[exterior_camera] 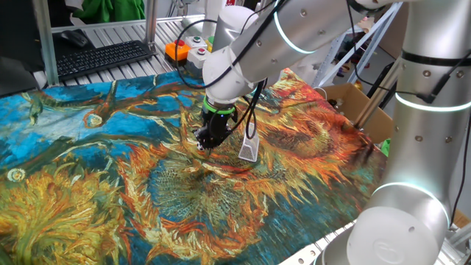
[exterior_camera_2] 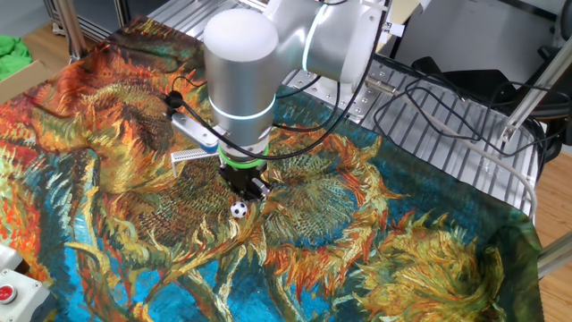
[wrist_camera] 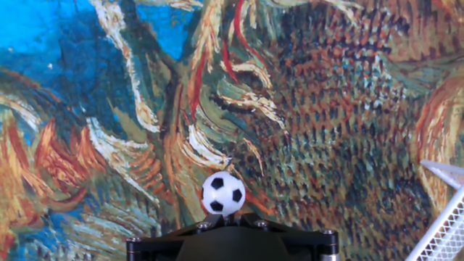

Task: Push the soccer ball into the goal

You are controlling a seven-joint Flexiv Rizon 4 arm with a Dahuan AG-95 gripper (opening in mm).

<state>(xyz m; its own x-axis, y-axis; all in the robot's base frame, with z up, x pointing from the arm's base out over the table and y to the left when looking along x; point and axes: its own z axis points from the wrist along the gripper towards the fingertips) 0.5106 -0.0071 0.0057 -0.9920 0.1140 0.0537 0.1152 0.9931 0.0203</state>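
Desk (exterior_camera: 110, 44) draped in a painted cloth (exterior_camera: 88, 184) of orange sunflowers on swirling blue, wrinkled near the far corner. Past the cloth's back edge, on bare metal slats: a black keyboard (exterior_camera: 103, 57) lying flat, and just right of it an orange box with round buttons (exterior_camera: 184, 50). Green fabric (exterior_camera: 110, 9) bunched behind the keyboard. Off the right side, an open cardboard box (exterior_camera: 360, 110). From the other side: black cables (exterior_camera_2: 447, 112) looped over the slatted surface beside the cloth, plus a red button on a pale box (exterior_camera_2: 7, 291) at the lower left corner.
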